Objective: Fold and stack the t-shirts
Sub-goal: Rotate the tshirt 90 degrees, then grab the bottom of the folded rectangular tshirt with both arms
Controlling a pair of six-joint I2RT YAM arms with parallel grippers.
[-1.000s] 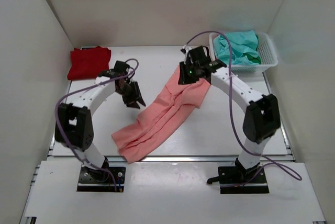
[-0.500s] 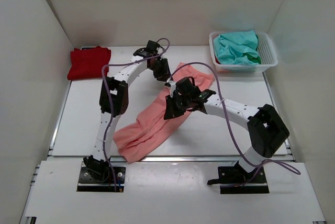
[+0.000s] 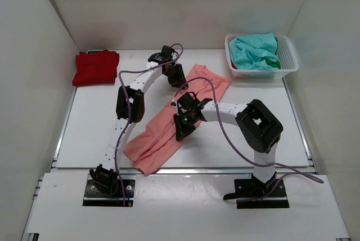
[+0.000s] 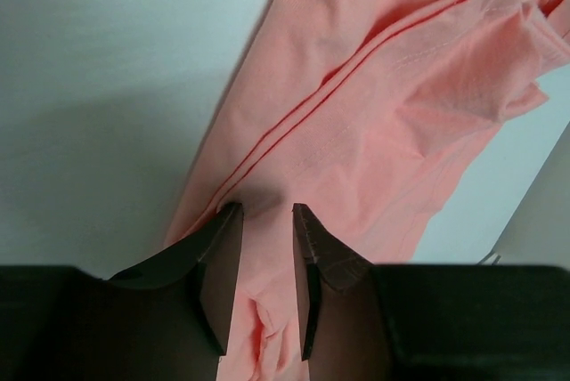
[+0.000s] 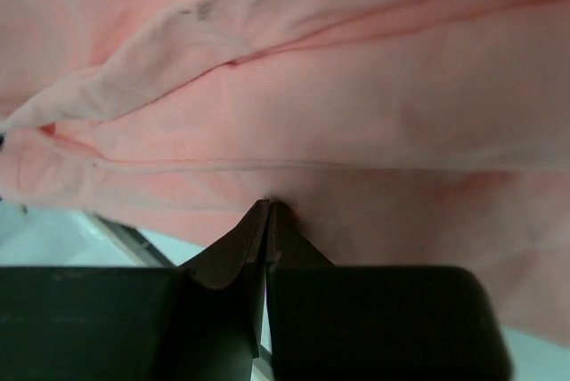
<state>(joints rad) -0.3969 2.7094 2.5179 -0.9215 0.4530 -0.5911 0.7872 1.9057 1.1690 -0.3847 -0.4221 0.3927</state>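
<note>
A: which step?
B: folding the salmon-pink shirt. it lies as a long narrow strip, diagonal across the middle of the worktop. lengthwise folds look done, crosswise fold not yet
A: the other two?
B: deep red shirt sits folded at the far left, my guess the base of the stack. teal-green shirt is crumpled in the white basket far right, not started
A: grippers?
B: left gripper is open, jaws apart, tips down on the strip's far end by its left edge, with cloth and a small pucker showing in the gap. right gripper is closed, tips together against the strip's middle. can't tell if a ply is pinched
A: pose?
B: left arm stretched long toward the far side, wrist tipped down. right arm bent hard at the elbow, forearm swung in leftward, gripper pointing down at the cloth
A: next?
B: my read: close left on the far end, lift it, carry it toward the near end over the line at my right tips, pull right clear before the fold lands. risk: left takes only the top ply and the layers slide apart
</note>
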